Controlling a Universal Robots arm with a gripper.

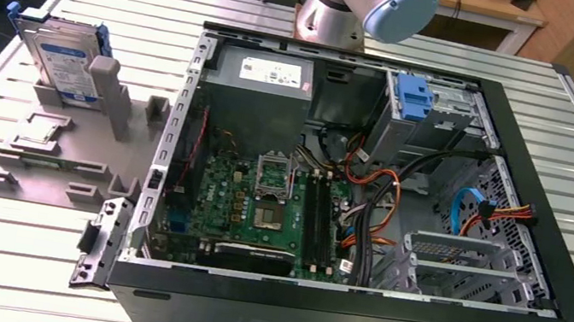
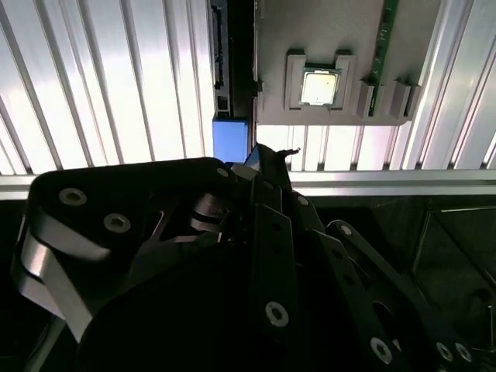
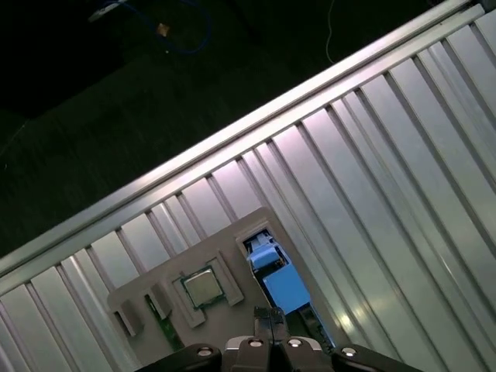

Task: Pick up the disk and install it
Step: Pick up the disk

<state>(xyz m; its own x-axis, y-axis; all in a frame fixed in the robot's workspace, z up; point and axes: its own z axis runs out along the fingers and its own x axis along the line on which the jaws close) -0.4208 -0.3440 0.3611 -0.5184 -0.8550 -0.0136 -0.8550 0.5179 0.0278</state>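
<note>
Approach step. The disk (image 1: 58, 60) stands on edge in the grey holder (image 1: 54, 176), upper left of the exterior view, not yet gripped. In the first wrist view the hand (image 3: 267, 314) hovers over it, seemingly pressed together and empty. A grasp calls for spreading first and squaring to its blue rails.

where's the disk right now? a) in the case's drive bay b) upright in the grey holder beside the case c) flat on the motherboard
b: the exterior view shows the disk standing on edge in the grey holder, outside the open case on that view's left.
</note>
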